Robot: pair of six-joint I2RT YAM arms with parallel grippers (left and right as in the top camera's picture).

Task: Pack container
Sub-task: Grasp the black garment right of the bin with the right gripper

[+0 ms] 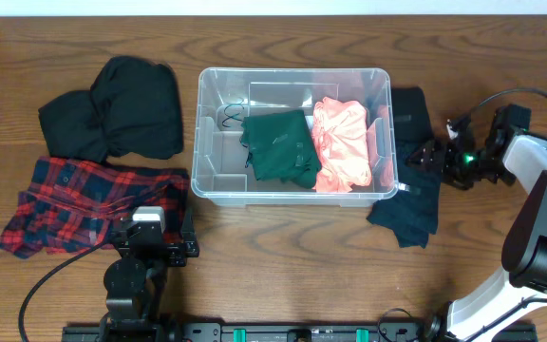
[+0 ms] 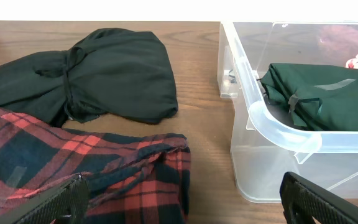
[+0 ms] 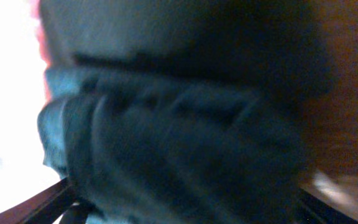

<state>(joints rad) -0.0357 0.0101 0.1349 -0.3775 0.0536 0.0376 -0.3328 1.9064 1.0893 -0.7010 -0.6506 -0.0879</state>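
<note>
The clear plastic container (image 1: 291,195) stands mid-table and holds a folded green garment (image 1: 278,144) and a coral garment (image 1: 342,142). Its near corner shows in the left wrist view (image 2: 272,121). A dark navy garment (image 1: 412,190) lies against the container's right side. My right gripper (image 1: 432,158) is down on it. In the blurred right wrist view its fingers are wide apart at the frame's bottom corners (image 3: 188,205), with the navy cloth (image 3: 179,124) between them. My left gripper (image 1: 150,239) is open and empty (image 2: 185,205) over the edge of a red plaid shirt.
A black garment (image 1: 122,104) lies at the far left, also in the left wrist view (image 2: 104,74). The red plaid shirt (image 1: 84,201) lies in front of it (image 2: 73,165). The right arm's cable (image 1: 501,95) loops near the table's right edge.
</note>
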